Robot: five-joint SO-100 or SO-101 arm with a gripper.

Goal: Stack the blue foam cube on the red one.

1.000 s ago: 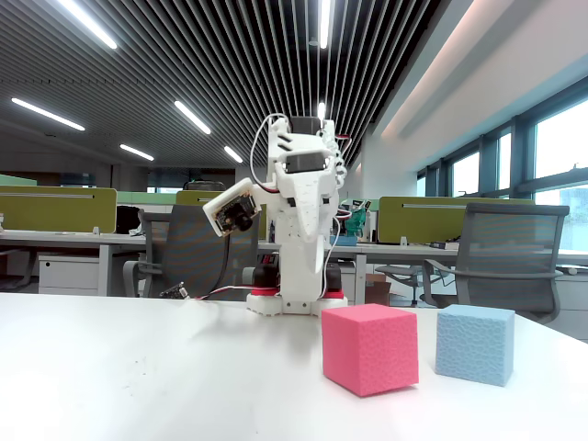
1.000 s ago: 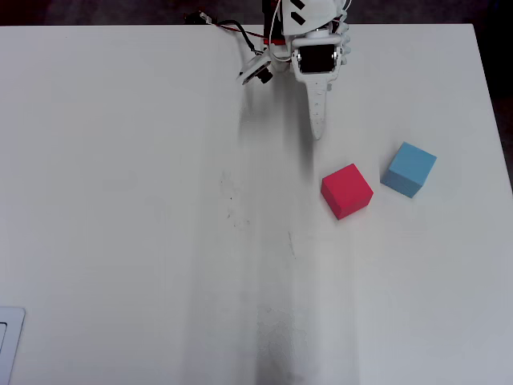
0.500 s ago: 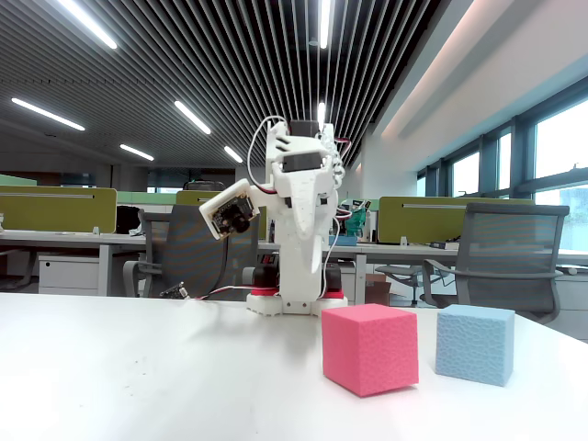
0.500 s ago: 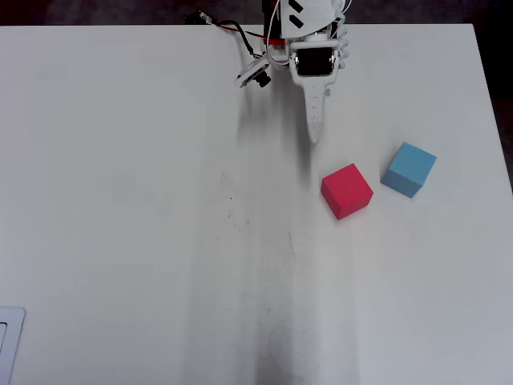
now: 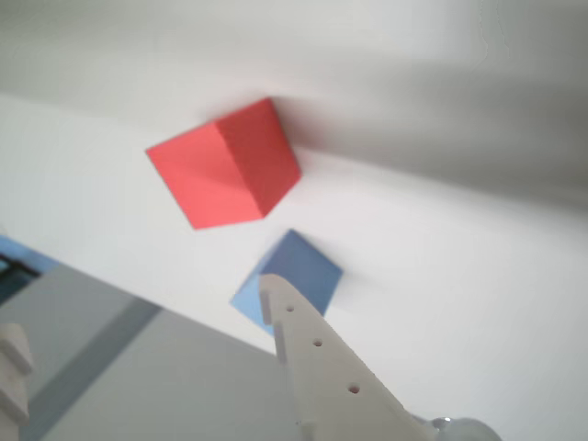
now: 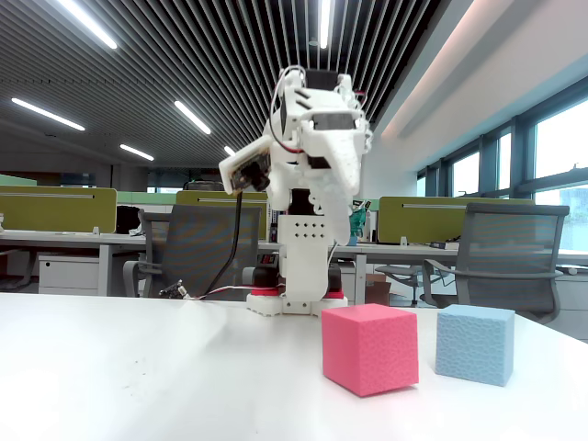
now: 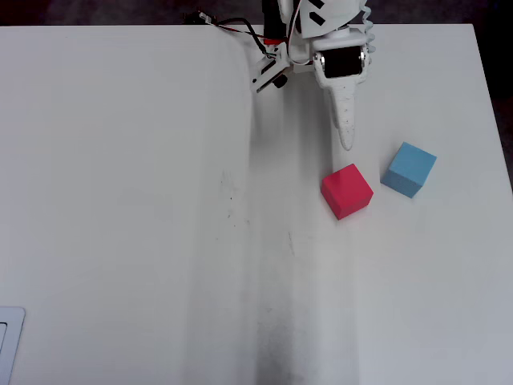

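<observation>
The red foam cube (image 7: 347,192) sits on the white table (image 7: 120,200), right of centre in the overhead view. The blue foam cube (image 7: 409,169) sits apart from it, to its right and slightly farther back. My gripper (image 7: 346,143) hangs raised above the table just behind the red cube, touching neither cube. In the wrist view the jaws stand wide apart and empty, so my gripper (image 5: 142,308) is open. There the red cube (image 5: 225,165) shows whole, and one finger (image 5: 312,367) covers part of the blue cube (image 5: 294,271). In the fixed view my gripper (image 6: 354,179) is high above the red cube (image 6: 369,347) and the blue cube (image 6: 475,343).
The arm's base (image 6: 303,266) stands at the table's back edge with cables (image 7: 232,28) beside it. A white object (image 7: 8,345) lies at the table's lower left corner in the overhead view. The table's right edge (image 7: 490,160) runs close to the blue cube.
</observation>
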